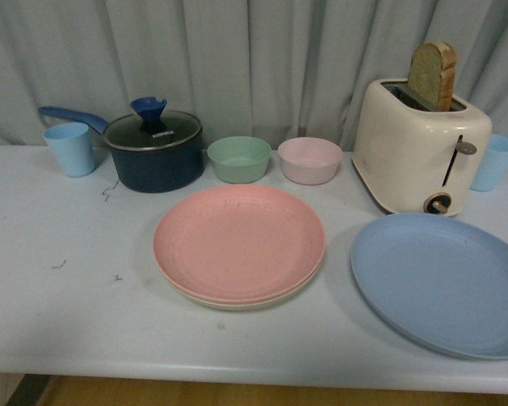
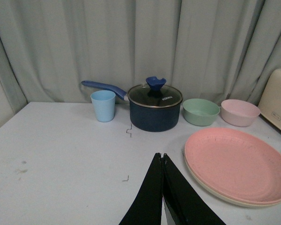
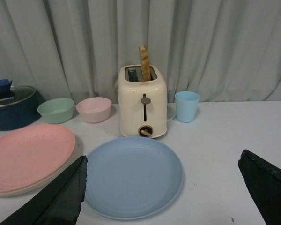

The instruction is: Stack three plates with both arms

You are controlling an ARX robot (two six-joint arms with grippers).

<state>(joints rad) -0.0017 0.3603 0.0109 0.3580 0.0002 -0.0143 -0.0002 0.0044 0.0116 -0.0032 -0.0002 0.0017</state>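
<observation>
The pink plate (image 1: pixel 239 241) lies on top of the beige plate (image 1: pixel 237 299) at the table's middle; only the beige rim shows. The blue plate (image 1: pixel 444 281) lies alone at the front right. Neither arm shows in the front view. In the left wrist view my left gripper (image 2: pixel 161 157) is shut and empty, just left of the pink plate (image 2: pixel 236 164) and the beige plate's rim (image 2: pixel 225 198). In the right wrist view my right gripper (image 3: pixel 163 161) is wide open, its black fingers (image 3: pixel 61 194) held well above the table.
At the back stand a light blue cup (image 1: pixel 69 148), a dark blue lidded pot (image 1: pixel 154 148), a green bowl (image 1: pixel 239 158), a pink bowl (image 1: pixel 310 160), a cream toaster (image 1: pixel 419 145) with a bread slice (image 1: pixel 433 74), and another blue cup (image 1: pixel 494 161). A grey curtain hangs behind.
</observation>
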